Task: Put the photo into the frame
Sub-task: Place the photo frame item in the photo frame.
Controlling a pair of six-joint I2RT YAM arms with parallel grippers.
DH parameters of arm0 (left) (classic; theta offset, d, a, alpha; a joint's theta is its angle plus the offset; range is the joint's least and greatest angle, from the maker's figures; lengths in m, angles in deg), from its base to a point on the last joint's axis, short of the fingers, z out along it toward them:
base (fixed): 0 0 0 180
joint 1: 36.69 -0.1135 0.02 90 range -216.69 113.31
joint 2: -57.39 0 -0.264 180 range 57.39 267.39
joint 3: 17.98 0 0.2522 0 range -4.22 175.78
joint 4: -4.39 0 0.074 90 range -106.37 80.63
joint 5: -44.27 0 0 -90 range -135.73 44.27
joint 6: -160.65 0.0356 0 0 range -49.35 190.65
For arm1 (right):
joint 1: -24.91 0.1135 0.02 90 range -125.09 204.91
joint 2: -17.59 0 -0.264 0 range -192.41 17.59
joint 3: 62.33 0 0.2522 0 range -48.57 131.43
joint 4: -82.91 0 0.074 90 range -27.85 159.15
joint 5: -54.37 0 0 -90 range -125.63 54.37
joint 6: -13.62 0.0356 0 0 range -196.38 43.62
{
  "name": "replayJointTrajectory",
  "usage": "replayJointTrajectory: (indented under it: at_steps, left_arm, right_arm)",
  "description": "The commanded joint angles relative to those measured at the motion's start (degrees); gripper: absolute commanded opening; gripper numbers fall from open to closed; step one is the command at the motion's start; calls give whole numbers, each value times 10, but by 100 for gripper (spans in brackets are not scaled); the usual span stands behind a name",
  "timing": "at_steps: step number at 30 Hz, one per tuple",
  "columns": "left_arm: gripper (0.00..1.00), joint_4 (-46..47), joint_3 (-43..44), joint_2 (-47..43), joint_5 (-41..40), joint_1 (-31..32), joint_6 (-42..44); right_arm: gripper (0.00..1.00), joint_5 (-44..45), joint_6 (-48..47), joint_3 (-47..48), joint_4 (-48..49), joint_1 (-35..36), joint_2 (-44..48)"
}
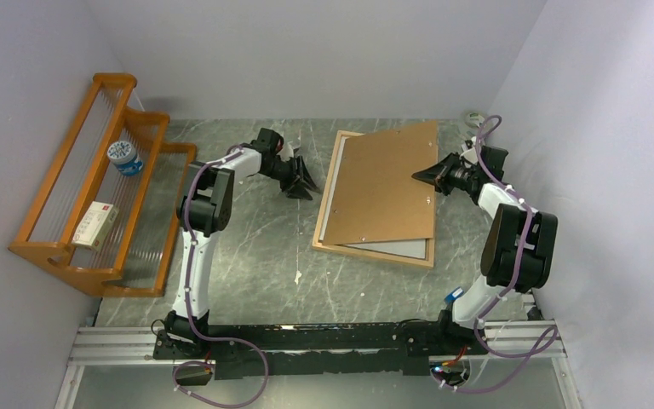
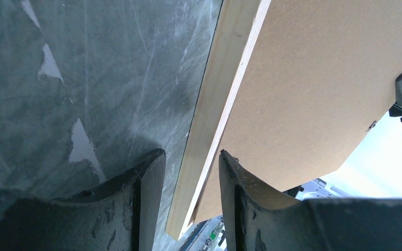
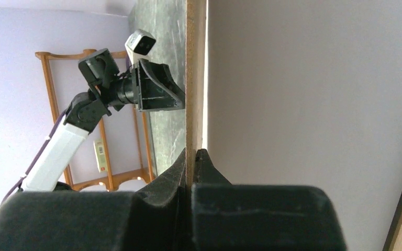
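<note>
**ARM POSE AND FRAME STATUS**

I read the left arm (image 1: 209, 200) stretched low to the right, left jaws parted and empty, with the rail of the large light-wood rectangular picture frame (image 2: 214, 104) just ahead of their gap. The right arm (image 1: 518, 239) reaches left, right jaws clenched on the plain brown hardboard backing panel (image 1: 387, 183), held aslant over the frame. The frame lies on the grey worktop (image 1: 255, 256). I cannot tell whether the pale sheet (image 1: 396, 247) inside is the photo. The orange wooden rack (image 1: 51, 247) holds a round tub (image 1: 125, 158) and a white box (image 1: 95, 223).

A robot lab cell: 2 arms (image 1: 194, 256) on an aluminium rail (image 1: 111, 345), plain walls (image 1: 306, 51) around the table (image 1: 255, 247).
</note>
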Motion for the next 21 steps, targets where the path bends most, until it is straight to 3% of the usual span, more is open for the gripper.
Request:
replayJointTrajectory:
  at_steps: [1, 21]
  left_arm:
    - [47, 3, 10, 5, 11, 7, 14]
    - [46, 15, 0, 16, 15, 20, 10]
  right_arm:
    - [0, -7, 14, -3, 102, 2, -1]
    - [0, -47, 33, -25, 135, 9, -58]
